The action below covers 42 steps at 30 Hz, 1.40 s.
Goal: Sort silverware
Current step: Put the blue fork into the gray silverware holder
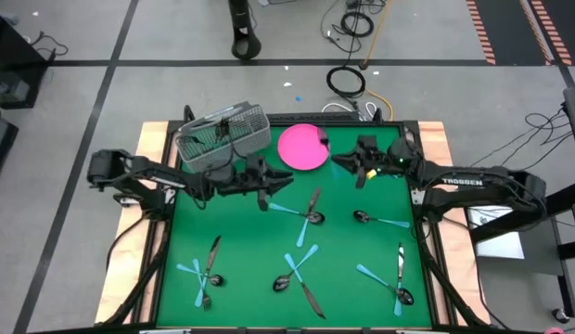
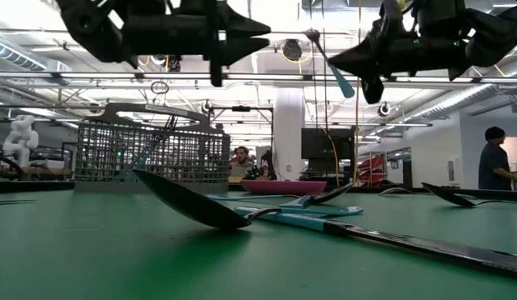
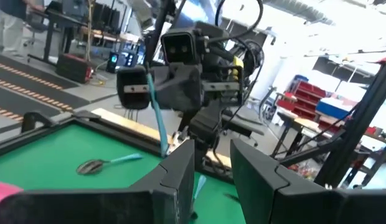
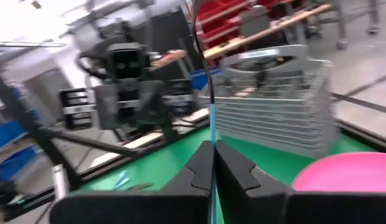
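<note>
Green mat covers the desk (image 1: 343, 250), which stands in a workshop hall with taped floor lines and cables around it. Grey wire-mesh basket (image 1: 222, 137) sits at the far-left corner of the mat; pink plate (image 1: 301, 147) lies just beside it, toward the middle of the far edge.

Right gripper (image 1: 346, 165) hovers near the plate, above the mat. Its fingers (image 4: 199, 168) are clamped on a blue-handled utensil (image 4: 211, 124), which stands upright between them in the right wrist view; which kind of utensil it is cannot be told.

Left gripper (image 1: 280, 184) hovers above the mat just in front of the basket. Its fingers (image 3: 180, 168) stand apart with nothing between them.

Remaining silverware (image 1: 301, 269) lies scattered over the near and middle mat in small crossed groups: blue-handled pieces, some overlapping. One spoon with a blue handle (image 1: 380, 220) lies alone toward the right side. Low view: a dark spoon (image 2: 192, 204) lies closest, resting against a blue handle.

People show in the room beyond the desk.
</note>
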Motion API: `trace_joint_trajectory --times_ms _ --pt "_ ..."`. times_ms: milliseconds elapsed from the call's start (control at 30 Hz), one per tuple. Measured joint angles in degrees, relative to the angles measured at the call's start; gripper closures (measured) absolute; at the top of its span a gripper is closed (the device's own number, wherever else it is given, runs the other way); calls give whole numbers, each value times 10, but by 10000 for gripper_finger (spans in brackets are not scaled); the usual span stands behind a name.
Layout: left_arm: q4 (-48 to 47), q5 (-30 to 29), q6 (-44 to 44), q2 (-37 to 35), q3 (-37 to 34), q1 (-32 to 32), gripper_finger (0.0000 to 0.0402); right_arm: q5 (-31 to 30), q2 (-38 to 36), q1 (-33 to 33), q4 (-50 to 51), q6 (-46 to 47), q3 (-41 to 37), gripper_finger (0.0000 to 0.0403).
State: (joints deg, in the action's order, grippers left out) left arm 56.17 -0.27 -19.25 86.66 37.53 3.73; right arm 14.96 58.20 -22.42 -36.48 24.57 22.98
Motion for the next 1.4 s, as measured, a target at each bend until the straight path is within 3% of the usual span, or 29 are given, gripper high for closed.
trace_joint_trajectory --times_ms 600,967,1400 --pt "-2 0 0 95 115 -1 297 -49 37 108 -85 -17 0 403" --pt "1 1 2 122 154 -1 297 -62 37 121 -84 -30 0 403" --pt "-64 1 22 135 213 0 297 -62 37 132 -87 -32 0 403"
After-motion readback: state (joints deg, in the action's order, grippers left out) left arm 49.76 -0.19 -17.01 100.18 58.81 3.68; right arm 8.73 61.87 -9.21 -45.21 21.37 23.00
